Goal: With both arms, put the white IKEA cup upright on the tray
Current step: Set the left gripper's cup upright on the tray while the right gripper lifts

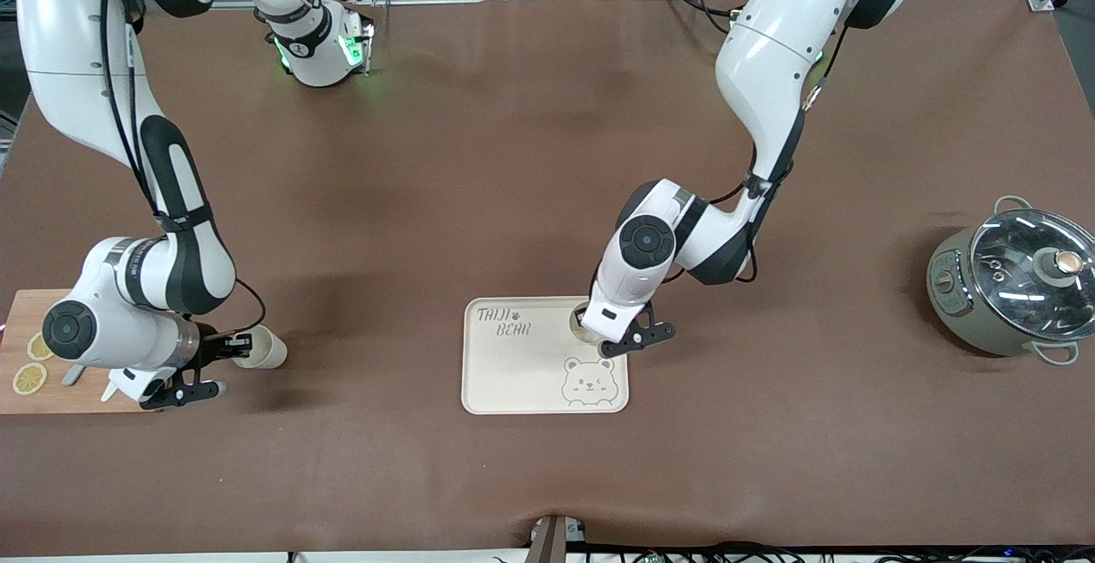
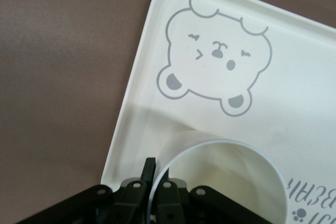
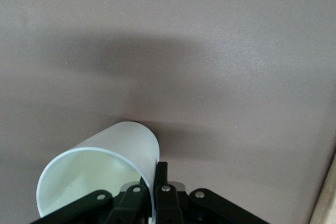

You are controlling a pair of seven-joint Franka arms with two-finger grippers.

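Evidently each end effector, left and right, pinches a light, rigid (likely slippery) white cup's rim, one cup on the tray, the other cup standing on the surface.

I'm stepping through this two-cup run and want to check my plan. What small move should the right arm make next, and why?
Probably lift straight up a little. The right gripper is shut on the rim of a white cup standing upright on the table beside the cutting board, apart from the tray. The left gripper already pinches the rim of another cup upright on the tray.
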